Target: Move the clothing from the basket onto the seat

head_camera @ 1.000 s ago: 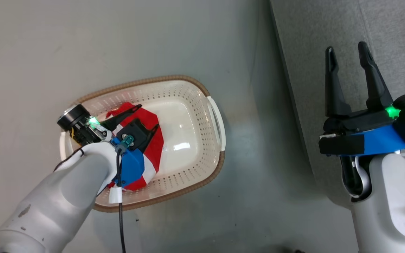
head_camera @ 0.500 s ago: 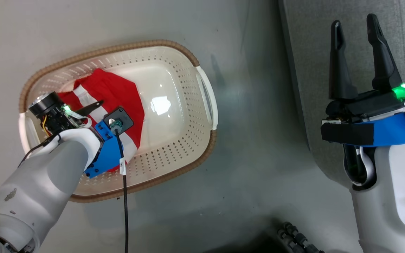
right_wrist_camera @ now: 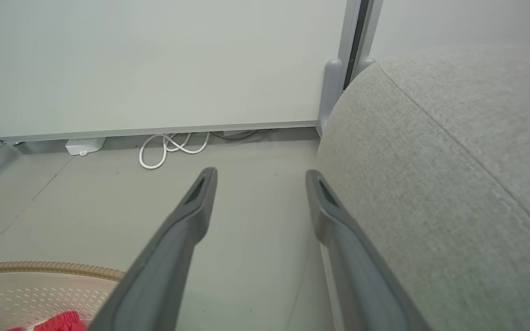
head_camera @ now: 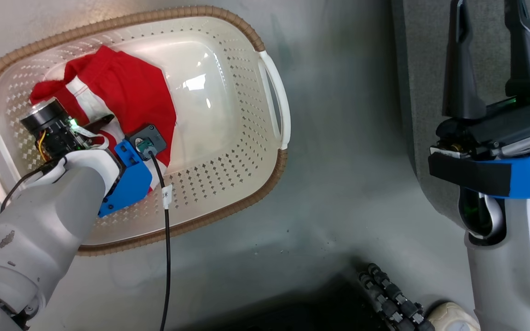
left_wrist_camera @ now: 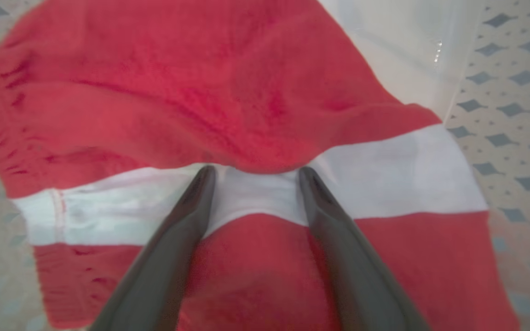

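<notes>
View from the robot's head, looking down on a pale grey floor (head_camera: pixel 338 161). A cream oval basket (head_camera: pixel 246 193) with a brown woven rim stands on the floor at the left. The red clothing (head_camera: pixel 131 87) with white stripes lies crumpled inside it, against the basket's left half; the right half of the basket's bottom is bare and shiny. How many pieces make up the heap cannot be told.

The left arm reaches down into the basket. In the left wrist view, the left gripper (left_wrist_camera: pixel 256 177) has its two dark fingers spread apart, with both tips resting on a white stripe of the clothing. A fold of red fabric rises just beyond the tips. Nothing is pinched between them.

The right gripper (right_wrist_camera: pixel 260 174) hangs well apart from the basket, at the right, over the edge of the grey seat (right_wrist_camera: pixel 453 161). Its fingers are also spread and hold nothing. The right wrist view shows the seat's rounded side just beside the right finger, a white wall (right_wrist_camera: pixel 154 59) ahead, and a coiled white cable (right_wrist_camera: pixel 168 147) at the wall's foot.
</notes>
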{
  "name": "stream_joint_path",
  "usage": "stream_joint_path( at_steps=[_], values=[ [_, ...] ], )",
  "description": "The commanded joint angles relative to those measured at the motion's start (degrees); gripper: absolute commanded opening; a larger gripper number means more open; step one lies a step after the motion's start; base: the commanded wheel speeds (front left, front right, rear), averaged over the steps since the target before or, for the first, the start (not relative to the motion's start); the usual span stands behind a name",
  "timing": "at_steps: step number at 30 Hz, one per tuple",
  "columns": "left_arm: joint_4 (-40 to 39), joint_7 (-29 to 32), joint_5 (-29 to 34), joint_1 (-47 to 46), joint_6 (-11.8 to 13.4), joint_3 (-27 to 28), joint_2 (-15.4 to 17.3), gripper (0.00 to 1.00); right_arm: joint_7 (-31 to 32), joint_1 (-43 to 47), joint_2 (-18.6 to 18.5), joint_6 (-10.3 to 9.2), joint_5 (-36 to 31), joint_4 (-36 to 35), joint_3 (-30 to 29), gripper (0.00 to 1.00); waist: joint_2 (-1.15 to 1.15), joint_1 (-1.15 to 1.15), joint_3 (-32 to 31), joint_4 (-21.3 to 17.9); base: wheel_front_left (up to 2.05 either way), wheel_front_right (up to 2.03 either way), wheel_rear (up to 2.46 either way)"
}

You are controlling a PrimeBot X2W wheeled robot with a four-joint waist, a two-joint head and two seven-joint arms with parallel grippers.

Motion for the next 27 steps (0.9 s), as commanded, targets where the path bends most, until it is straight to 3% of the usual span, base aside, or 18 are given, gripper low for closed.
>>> stream_joint_path(
  at_steps=[1, 8, 9, 11, 27],
  values=[
    [0.5, 0.4, 0.7, -1.3, -0.1, -0.2, 0.1, 1.0, 0.0, 0.1, 0.0, 0.01, -0.2, -0.7, -0.2, 1.0, 0.0, -0.01, 0.8, -0.1, 0.0, 0.0, 0.0],
    [1.6, 1.8, 1.2, -2.2, -0.1, -0.2, -0.7, 1.0, 0.0, 0.8, 0.0, 0.01, -0.5, -2.5, -0.7, 1.0, 0.0, -0.01, 1.9, -0.1, 0.0, 0.0, 0.0],
    [1.8, 2.2, 1.4, -2.2, -0.1, -0.2, -0.8, 0.53, 0.0, 0.8, 0.0, 0.01, -0.5, -2.7, -0.7, 1.0, 0.0, -0.01, 1.9, -0.1, 0.0, 0.0, 0.0],
    [1.9, 2.4, 1.6, -2.4, -0.1, -0.2, -1.1, 0.0, 0.0, 1.0, 0.0, 0.01, -0.6, -2.9, -0.8, 1.0, 0.0, -0.01, 1.9, -0.1, 0.0, 0.0, 0.0],
    [0.8, 1.8, 0.2, -1.7, -0.1, -0.2, -4.0, 0.0, 0.0, 0.4, 0.0, 0.01, -0.9, -1.6, -1.7, 1.0, 0.0, -0.01, -0.7, 1.4, 0.0, 0.0, 0.0]
  ],
)
